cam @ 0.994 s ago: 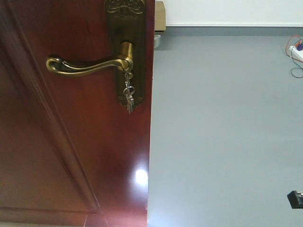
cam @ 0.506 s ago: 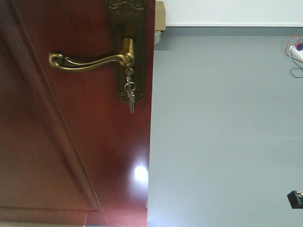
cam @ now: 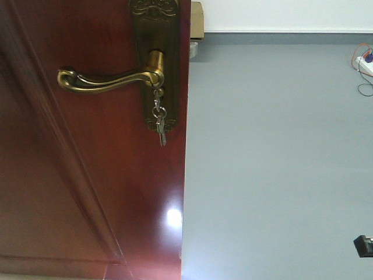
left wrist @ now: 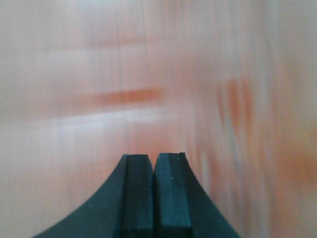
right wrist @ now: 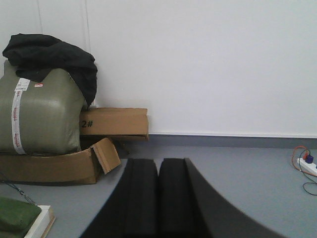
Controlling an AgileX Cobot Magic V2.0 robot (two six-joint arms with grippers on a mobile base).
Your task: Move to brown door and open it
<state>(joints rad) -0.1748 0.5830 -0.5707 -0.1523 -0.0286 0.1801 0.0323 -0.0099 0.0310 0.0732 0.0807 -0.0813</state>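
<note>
Left gripper (left wrist: 154, 161): jaws closed, empty, facing a blurred reddish surface. Right gripper (right wrist: 158, 166): jaws closed, empty, level, facing a wall (right wrist: 208, 64). Door (cam: 93, 175) fills front view's left; handle (cam: 108, 80) horizontal.

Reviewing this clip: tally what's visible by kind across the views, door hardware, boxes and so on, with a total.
Brown door: 1
Brass lever handle: 1
Brass backplate: 1
Bunch of keys: 1
Cardboard boxes: 2 (long box, open box)
Green bundle: 1
Black cloth: 1
Power strip: 1
Grippers: 2 (left gripper, right gripper)
Total: 11
</note>
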